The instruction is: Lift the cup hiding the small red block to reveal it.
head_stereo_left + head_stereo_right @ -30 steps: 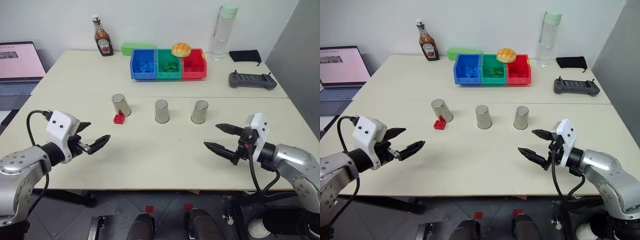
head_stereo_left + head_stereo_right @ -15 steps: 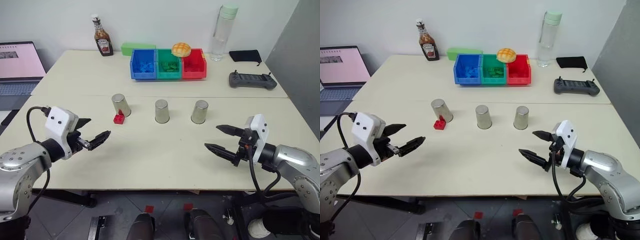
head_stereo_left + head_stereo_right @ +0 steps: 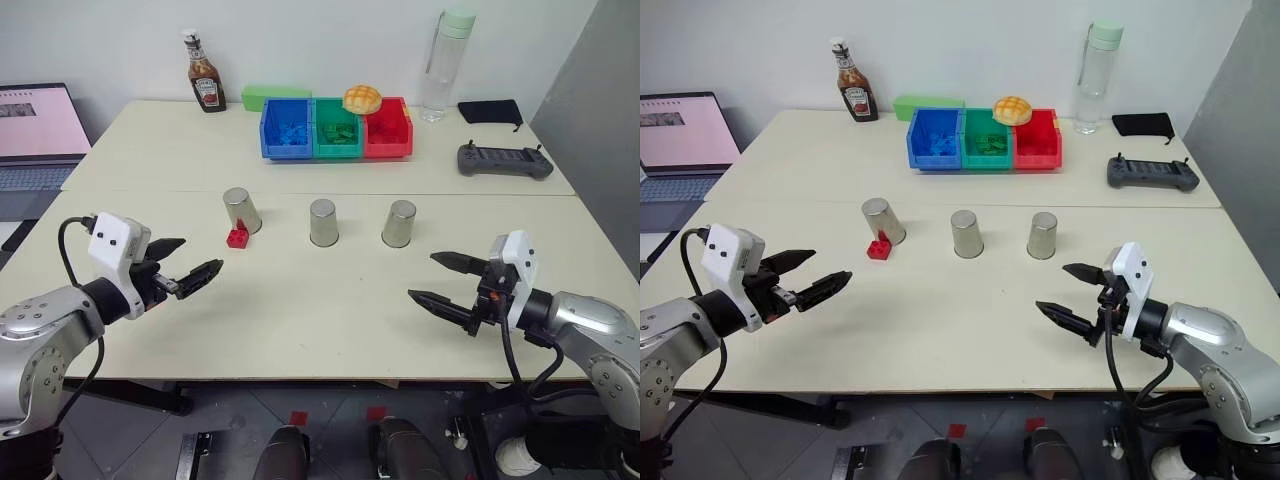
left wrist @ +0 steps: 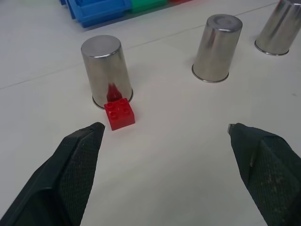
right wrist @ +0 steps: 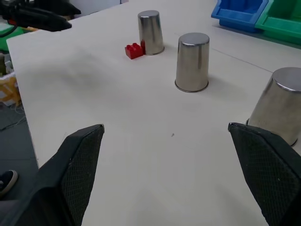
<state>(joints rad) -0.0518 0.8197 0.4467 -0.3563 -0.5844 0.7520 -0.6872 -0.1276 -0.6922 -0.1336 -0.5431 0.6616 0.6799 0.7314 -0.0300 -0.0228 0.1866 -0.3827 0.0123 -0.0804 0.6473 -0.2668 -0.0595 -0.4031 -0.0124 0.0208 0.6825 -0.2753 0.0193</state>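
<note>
Cup, left of row (image 3: 241, 210): upside down on the table (image 3: 300, 310), upright; the red block touches its base on the side facing the robot.
Red block (image 3: 238, 237): uncovered on the table, studs up, ahead of the left end effector and slightly to its right, apart from the fingers.
Cup, middle (image 3: 323, 222): upside down, upright, to the right of the block.
Cup, right (image 3: 399, 223): upside down, ahead of the right end effector and to its left.
Left end effector (image 3: 192, 263): fingers spread wide, holding nothing, hovering above the near left part of the table and pointing toward the block and the left cup.
Right end effector (image 3: 433, 278): fingers spread wide, holding nothing, above the near right part of the table, well apart from all three cups.
Back of table: blue (image 3: 286, 128), green (image 3: 338, 130) and red (image 3: 388, 130) bins side by side, a sauce bottle (image 3: 206, 85), a clear water bottle (image 3: 443, 65), a handheld controller (image 3: 504, 160).
Far left: an open laptop (image 3: 38, 135).
</note>
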